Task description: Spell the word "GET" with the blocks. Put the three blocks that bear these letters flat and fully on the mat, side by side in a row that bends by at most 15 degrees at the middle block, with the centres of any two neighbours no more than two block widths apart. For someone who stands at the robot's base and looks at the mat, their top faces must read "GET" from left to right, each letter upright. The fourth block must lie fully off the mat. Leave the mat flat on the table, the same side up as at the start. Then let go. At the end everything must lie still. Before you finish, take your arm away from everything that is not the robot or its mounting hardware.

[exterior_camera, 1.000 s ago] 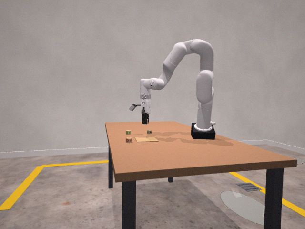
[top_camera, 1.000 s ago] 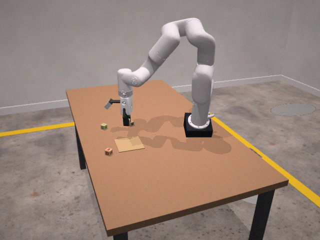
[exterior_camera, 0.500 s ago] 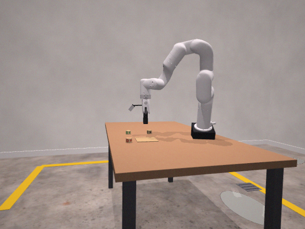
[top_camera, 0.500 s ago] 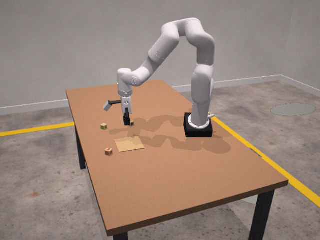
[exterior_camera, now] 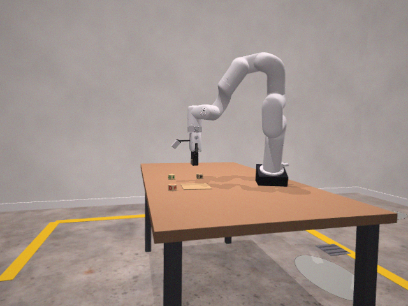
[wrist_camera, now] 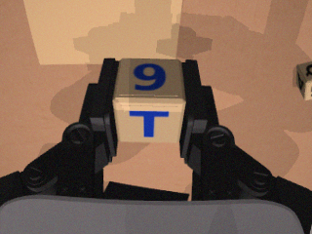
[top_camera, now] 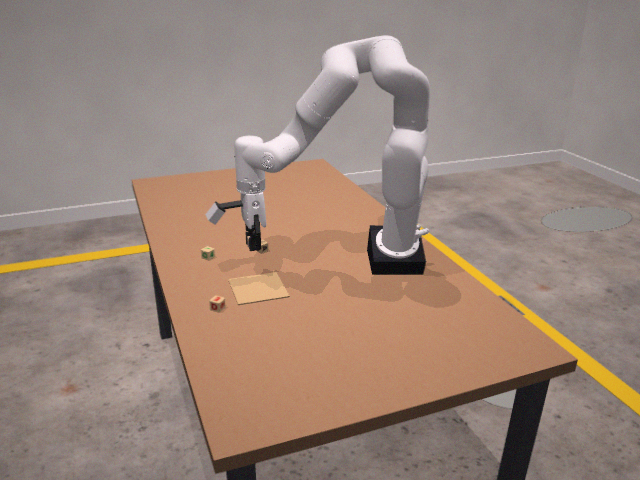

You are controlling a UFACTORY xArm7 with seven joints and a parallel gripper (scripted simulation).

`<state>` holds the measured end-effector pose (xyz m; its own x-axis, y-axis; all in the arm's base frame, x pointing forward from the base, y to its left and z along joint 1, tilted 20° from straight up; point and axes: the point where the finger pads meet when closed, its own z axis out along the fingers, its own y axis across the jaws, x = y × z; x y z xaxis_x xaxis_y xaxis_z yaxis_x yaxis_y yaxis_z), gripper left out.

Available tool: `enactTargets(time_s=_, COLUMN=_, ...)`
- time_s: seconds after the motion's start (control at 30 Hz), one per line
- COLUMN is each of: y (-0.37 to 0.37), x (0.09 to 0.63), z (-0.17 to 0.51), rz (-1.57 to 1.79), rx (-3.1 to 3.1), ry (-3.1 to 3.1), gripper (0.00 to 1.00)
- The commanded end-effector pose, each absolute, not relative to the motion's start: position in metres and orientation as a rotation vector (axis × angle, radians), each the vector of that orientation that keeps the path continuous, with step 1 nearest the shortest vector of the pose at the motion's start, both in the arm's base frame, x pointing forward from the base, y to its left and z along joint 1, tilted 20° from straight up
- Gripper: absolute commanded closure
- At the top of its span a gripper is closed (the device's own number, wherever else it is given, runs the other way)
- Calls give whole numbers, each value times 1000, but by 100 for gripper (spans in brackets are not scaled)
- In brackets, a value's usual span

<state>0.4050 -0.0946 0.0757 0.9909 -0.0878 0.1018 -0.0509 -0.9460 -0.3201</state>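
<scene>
My gripper is shut on a wooden block that shows a blue T on the face toward the wrist camera and a blue 9 on the face beyond it. The gripper hangs above the table, beyond the tan mat, with the block off the surface. The mat lies flat with no block on it. A block with dark letters sits on the table just behind the gripper. A green-lettered block lies to the left. A red-lettered block lies left of the mat.
The arm's black base stands on the table to the right of the mat. The table's left edge runs close to the green and red blocks. The dark-lettered block also shows at the wrist view's right edge.
</scene>
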Motion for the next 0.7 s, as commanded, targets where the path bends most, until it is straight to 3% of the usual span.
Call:
enactTargets(time_s=0.0, y=-96, x=406, z=77, rz=-171, rx=-2814, ry=99, gripper=73)
enactTargets(time_s=0.67, y=-85, x=411, z=44, rz=-171, rx=-2813, ry=99, gripper=73)
